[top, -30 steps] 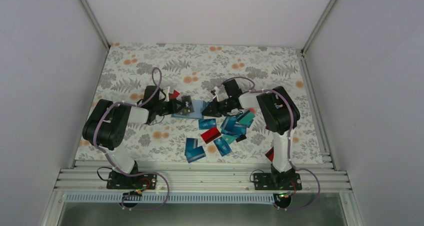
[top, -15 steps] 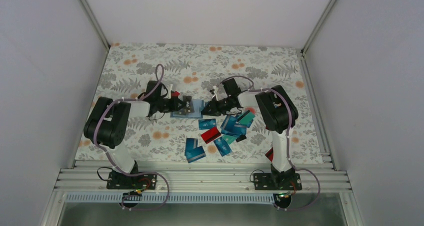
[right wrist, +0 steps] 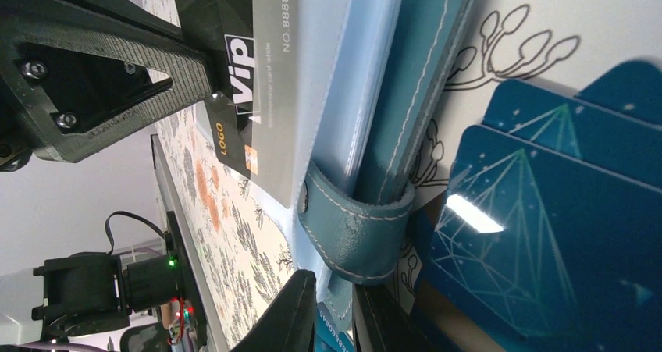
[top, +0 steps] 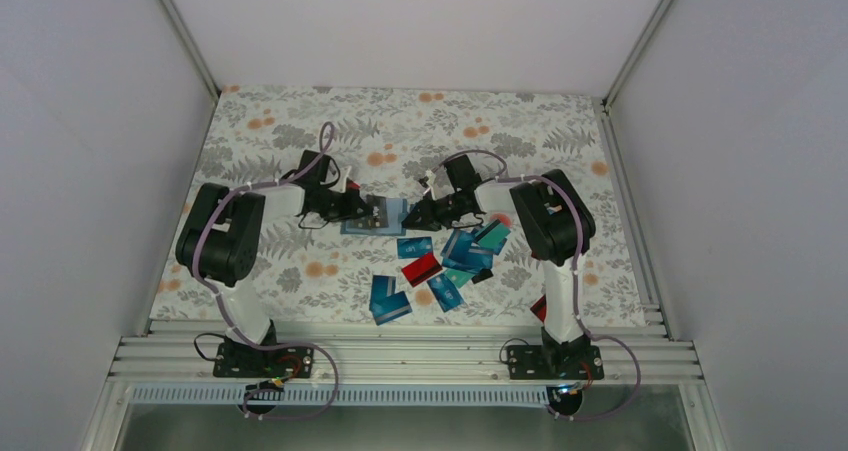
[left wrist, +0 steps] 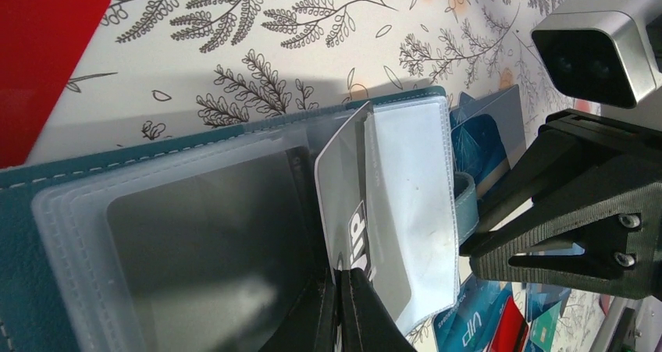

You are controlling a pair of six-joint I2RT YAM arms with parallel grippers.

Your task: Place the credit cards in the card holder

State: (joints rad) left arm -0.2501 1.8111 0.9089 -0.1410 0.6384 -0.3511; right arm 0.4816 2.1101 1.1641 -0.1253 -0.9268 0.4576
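The card holder (top: 356,228) lies open on the floral table, its clear sleeves (left wrist: 195,235) fanned out inside the teal cover (left wrist: 16,211). My left gripper (left wrist: 343,282) is shut on a grey VIP credit card (left wrist: 342,188), which stands on edge with its far end between two sleeves. That grey card (right wrist: 273,79) also shows in the right wrist view. My right gripper (right wrist: 334,309) is closing on the holder's teal edge just below the snap strap (right wrist: 351,227). In the top view the left gripper (top: 374,211) and the right gripper (top: 410,219) face each other across the holder.
Several loose blue, teal and red credit cards (top: 447,261) lie scattered in front of the holder. A red card (left wrist: 39,55) lies just behind it. Blue cards (right wrist: 546,211) lie right beside the right gripper. Another red card (top: 538,307) sits by the right arm's post.
The left arm's wrist has swung toward the back of the table while its gripper stays at the holder with the grey card. The right gripper has barely moved.
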